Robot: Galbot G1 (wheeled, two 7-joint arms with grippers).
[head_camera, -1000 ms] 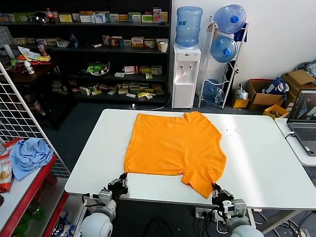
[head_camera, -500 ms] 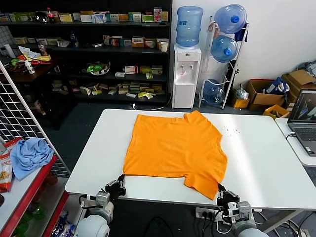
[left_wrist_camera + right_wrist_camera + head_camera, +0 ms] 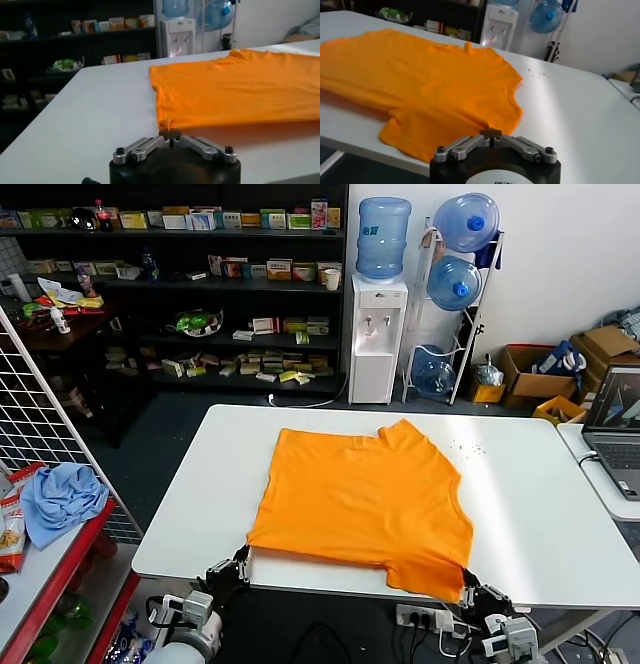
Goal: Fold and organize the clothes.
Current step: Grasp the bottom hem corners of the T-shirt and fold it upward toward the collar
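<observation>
Two grippers at counter [image 3: 200, 484] near edge in head view: T-shirt [image 3: 365, 499] dragged nearer since a second ago, near edge lifted.
Left wrist: left gripper [image 3: 170, 136] jaws clamped on hem corner.
Right wrist: right gripper [image 3: 491, 133] jaws clamped on sleeve edge. Fold likely next.

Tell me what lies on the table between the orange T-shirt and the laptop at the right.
Only bare white table separates the T-shirt from the laptop, save some tiny specks near the shirt's far sleeve, per the head view.
</observation>
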